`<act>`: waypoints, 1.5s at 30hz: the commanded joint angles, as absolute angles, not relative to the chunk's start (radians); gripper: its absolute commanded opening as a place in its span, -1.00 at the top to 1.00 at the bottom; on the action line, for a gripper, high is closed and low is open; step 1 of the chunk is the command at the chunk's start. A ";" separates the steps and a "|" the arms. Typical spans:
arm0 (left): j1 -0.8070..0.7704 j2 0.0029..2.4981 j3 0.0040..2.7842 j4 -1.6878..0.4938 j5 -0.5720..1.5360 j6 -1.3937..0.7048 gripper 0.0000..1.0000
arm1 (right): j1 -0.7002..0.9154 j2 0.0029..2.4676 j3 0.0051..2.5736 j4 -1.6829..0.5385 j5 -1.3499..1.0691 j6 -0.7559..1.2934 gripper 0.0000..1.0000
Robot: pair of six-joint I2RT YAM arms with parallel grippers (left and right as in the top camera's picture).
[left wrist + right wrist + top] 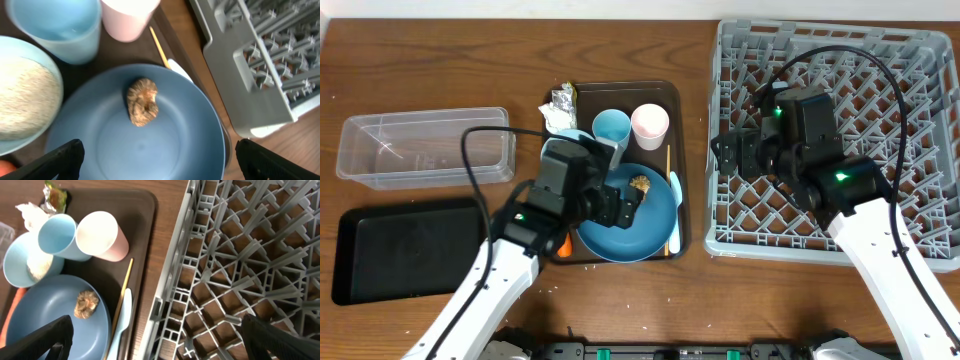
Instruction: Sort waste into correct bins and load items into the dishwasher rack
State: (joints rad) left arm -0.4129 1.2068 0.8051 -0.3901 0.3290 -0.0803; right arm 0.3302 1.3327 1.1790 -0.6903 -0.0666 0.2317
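The rack (910, 60) lies under and to the right of the right gripper (728, 150), whose fingers are spread wide and empty over the rack's edge. The plate (190, 130) sits directly below the left gripper (157, 147), which is also spread wide with nothing in it. The brown lump (142, 101) rests on the plate just ahead of the fingertips, roughly centred between them.

The step looks to be lifting that lump off for a bin. To do it well:
- Ease forward until the lump sits between the fingers.
- Come straight down and stop short of pressing the plate.
- Close softly, since the lump looks crumbly.

Only the overhead view shows the clear tub (420, 150) and black tray (405, 250), well off to this gripper's left. Both wrist views show rice filling the bowl (56, 75), which the arm largely covers from above. The right wrist view takes in the napkin (30, 212) and wrapper (55, 195), which the left wrist view cuts off.
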 commanded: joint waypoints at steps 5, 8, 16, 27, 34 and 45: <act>-0.536 1.306 0.831 -0.410 0.166 -0.163 -0.96 | 0.300 1.330 1.182 -0.696 -0.048 0.296 -0.99; -0.571 1.341 0.833 -0.410 0.105 -0.205 -0.96 | 0.286 1.330 1.182 -0.696 -0.044 0.311 -0.98; -0.577 1.433 0.833 -0.379 0.032 -0.206 -0.97 | 0.234 1.330 1.182 -0.699 -0.007 0.337 -0.98; -0.577 1.510 0.906 -0.353 0.024 -0.208 -0.97 | 0.231 1.340 1.182 -0.704 -0.035 0.350 -0.96; -0.577 1.540 0.905 -0.341 -0.042 -0.186 -0.98 | 0.231 1.361 1.182 -0.715 -0.035 0.378 -0.92; -0.579 1.581 0.905 -0.311 0.034 -0.189 -0.96 | 0.231 1.362 1.182 -0.716 -0.035 0.377 -0.98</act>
